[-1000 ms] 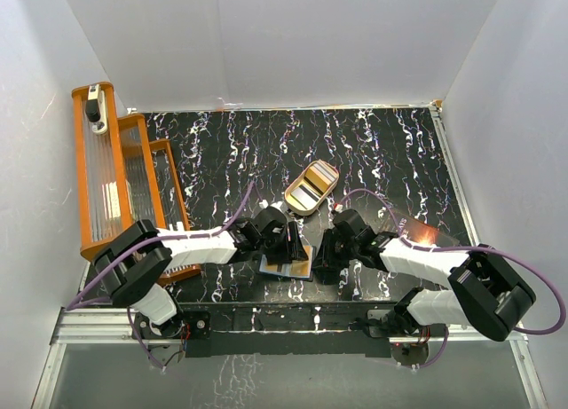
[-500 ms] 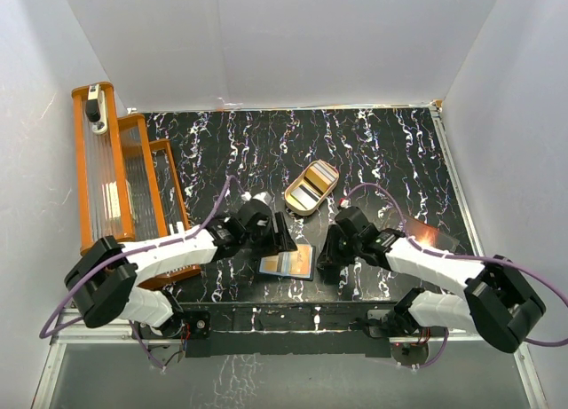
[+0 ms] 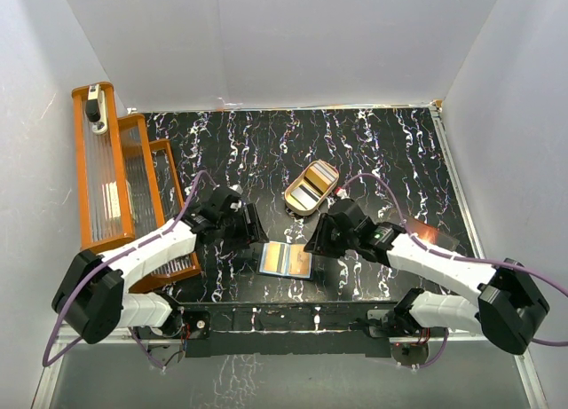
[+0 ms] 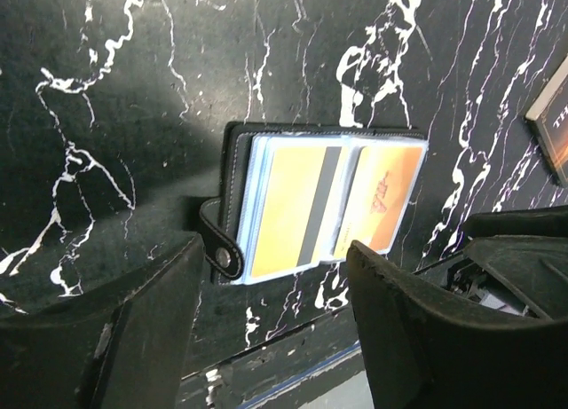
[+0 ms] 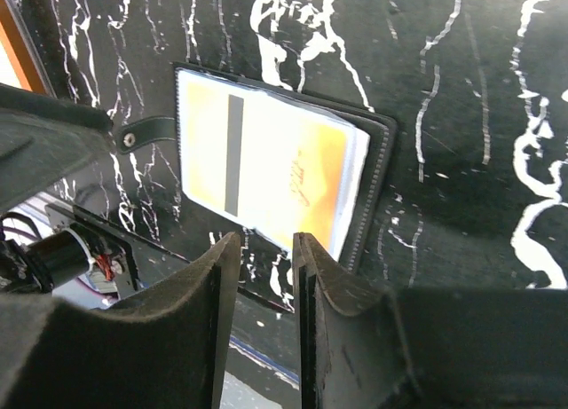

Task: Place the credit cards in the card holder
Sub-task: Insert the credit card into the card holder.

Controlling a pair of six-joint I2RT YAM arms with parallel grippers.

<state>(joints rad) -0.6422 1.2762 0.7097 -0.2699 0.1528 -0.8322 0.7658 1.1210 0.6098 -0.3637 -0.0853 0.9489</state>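
The holder (image 4: pixel 232 174) lies open and flat on the desk (image 3: pixel 373 143), close to the front edge, between the two tools. Two orange cards (image 4: pixel 293 205) show in it, one with a black stripe and one with writing. Pale edges peek out around them. I cannot tell if those are more cards or just sleeves.

The left tool (image 4: pixel 273 260) hangs over the holder with its fingers spread wide, holding nothing. The right tool (image 5: pixel 266 245) hangs over the other side with its fingers only a little apart, and it is empty too.

I think the next job is to get one more card, or else to fold the holder shut. For a new card, pinch it by a short edge and keep it flat. One tool should press the holder's black rim so it does not slide. Then push the card in slowly and keep off the strap (image 4: pixel 213 240).

Count: one holder, two cards seen for sure, two tools. Farther back there is one tan tray (image 3: pixel 288 200) with pale and dark strips in it, too small to count. There is also one orange rack (image 3: pixel 98 187) on the left and one dark sheet (image 3: pixel 424 234) on the right.
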